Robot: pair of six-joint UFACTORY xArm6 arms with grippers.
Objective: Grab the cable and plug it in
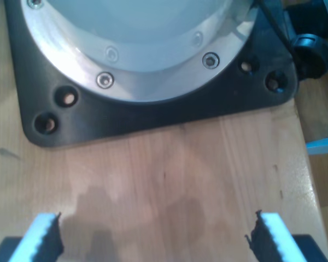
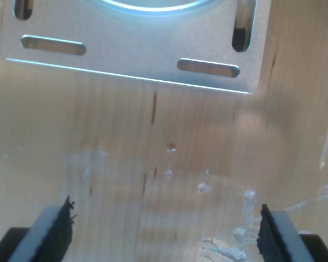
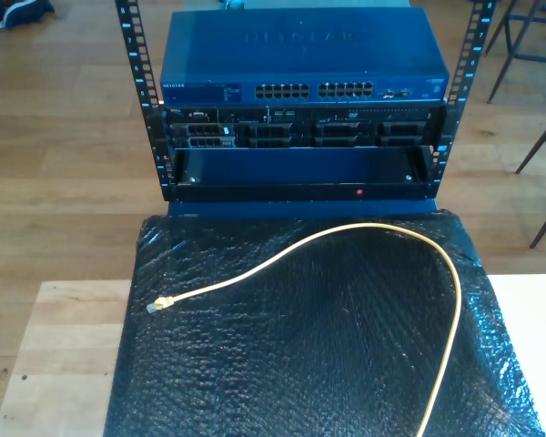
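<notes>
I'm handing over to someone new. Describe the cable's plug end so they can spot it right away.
Start at the blue network switch in the rack at the top of the exterior view, then drop to the black bubble-wrap mat in front of it. The yellow cable arcs across the mat, and its plug lies near the mat's edge on the exterior view's left. It is the small pale clip that ends the line.

The exterior view is taken from high above, angled down over the black bubble-wrap mat [image 3: 328,355] toward the network switch [image 3: 300,55]; each wrist view is aimed steeply down, close to a wooden tabletop [image 1: 180,180]; no shared part can be made out.
</notes>
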